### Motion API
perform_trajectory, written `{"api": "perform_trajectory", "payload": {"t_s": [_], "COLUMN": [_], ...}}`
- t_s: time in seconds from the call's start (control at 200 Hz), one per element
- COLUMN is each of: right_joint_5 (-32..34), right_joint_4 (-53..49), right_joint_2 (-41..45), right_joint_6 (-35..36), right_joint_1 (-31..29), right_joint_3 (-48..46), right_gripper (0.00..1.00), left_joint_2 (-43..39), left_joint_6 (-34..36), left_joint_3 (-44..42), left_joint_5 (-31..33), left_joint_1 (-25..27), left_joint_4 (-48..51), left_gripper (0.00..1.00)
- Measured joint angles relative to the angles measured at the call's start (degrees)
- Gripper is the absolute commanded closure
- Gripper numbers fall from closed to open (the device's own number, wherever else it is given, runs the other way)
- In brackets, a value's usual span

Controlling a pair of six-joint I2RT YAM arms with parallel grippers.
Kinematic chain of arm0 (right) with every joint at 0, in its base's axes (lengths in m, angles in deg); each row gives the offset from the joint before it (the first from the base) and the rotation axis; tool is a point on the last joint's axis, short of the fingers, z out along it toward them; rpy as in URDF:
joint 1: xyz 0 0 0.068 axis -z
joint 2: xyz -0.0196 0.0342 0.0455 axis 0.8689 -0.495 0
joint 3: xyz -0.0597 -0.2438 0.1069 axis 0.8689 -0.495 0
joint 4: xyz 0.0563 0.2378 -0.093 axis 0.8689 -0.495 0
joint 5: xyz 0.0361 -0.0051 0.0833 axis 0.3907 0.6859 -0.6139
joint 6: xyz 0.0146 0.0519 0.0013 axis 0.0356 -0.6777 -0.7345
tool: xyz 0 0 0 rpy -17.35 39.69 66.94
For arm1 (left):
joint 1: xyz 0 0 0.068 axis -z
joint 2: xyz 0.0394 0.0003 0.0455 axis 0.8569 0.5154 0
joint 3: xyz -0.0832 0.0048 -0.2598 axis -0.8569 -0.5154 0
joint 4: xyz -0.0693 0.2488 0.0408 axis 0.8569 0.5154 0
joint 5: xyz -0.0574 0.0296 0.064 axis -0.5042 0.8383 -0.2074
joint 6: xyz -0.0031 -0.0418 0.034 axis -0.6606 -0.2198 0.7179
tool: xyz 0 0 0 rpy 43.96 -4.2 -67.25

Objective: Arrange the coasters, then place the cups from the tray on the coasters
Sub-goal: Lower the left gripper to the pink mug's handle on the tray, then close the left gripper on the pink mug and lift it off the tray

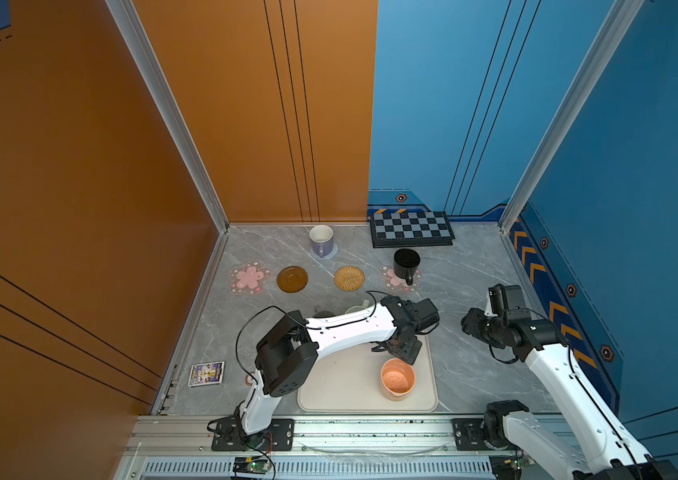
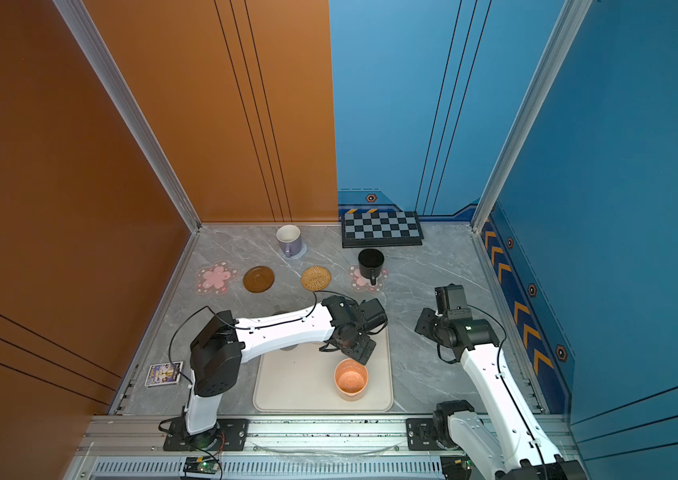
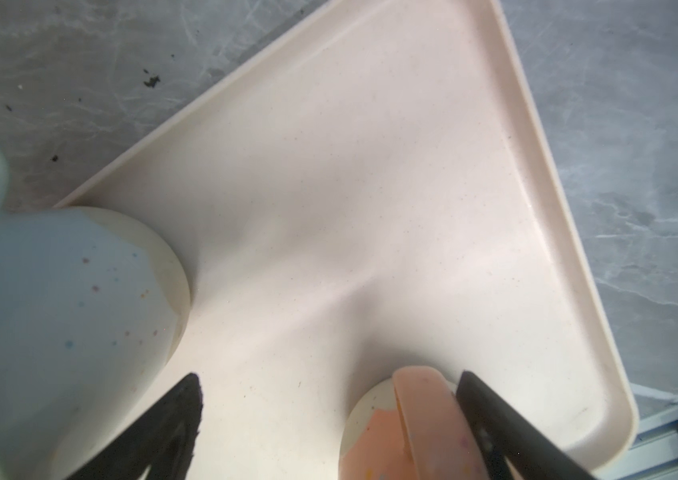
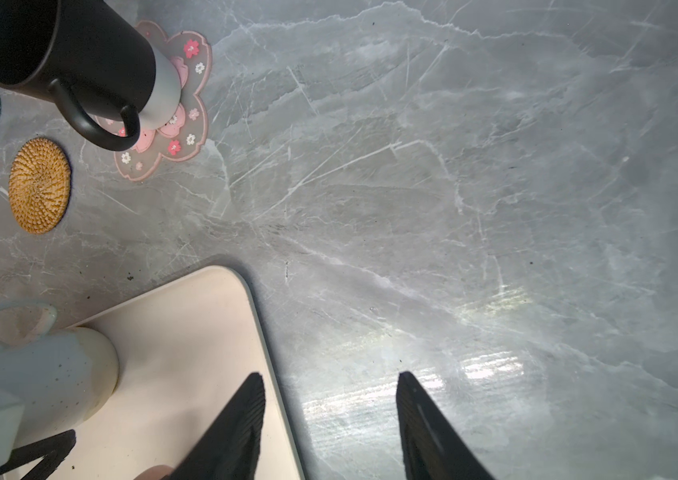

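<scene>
On the cream tray (image 1: 341, 386) stands a peach-orange cup (image 1: 397, 378). My left gripper (image 1: 404, 352) hangs open just behind it; in the left wrist view the cup's handle (image 3: 424, 411) lies between the jaws, close to one finger (image 3: 491, 411). A speckled white cup (image 3: 59, 311) stands at the tray's far edge, mostly hidden under the left arm in both top views. The lavender cup (image 1: 321, 240) rests on the grey-blue coaster (image 1: 332, 252), the black cup (image 1: 406, 264) on a pink-flower coaster (image 1: 391, 279). Another flower coaster (image 1: 249, 277), the brown disc (image 1: 292, 279) and the rattan round (image 1: 349, 277) are bare. My right gripper (image 4: 329, 376) is open and empty beside the tray.
A black-and-grey chequered board (image 1: 411, 228) lies flat near the back wall. A small picture card (image 1: 206, 374) lies at the front left. Marble table (image 4: 495, 208) stretches to the right of the tray. Walls close in on three sides.
</scene>
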Motion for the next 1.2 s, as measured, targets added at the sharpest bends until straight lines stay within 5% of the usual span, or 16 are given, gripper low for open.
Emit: {"api": "perform_trajectory", "payload": {"t_s": [1.201], "right_joint_5": [2.49], "right_joint_4": [6.69], "right_joint_2": [-10.14], "right_joint_6": [-1.99], "right_joint_1": [-13.42], "right_joint_3": [2.97], "right_gripper": [0.47], "left_joint_2": [-22.86], "left_joint_6": [-17.68], "left_joint_3": [-25.29], "left_joint_5": [3.85], "left_joint_1": [-0.33], "left_joint_4": [6.25], "left_gripper": [0.09]}}
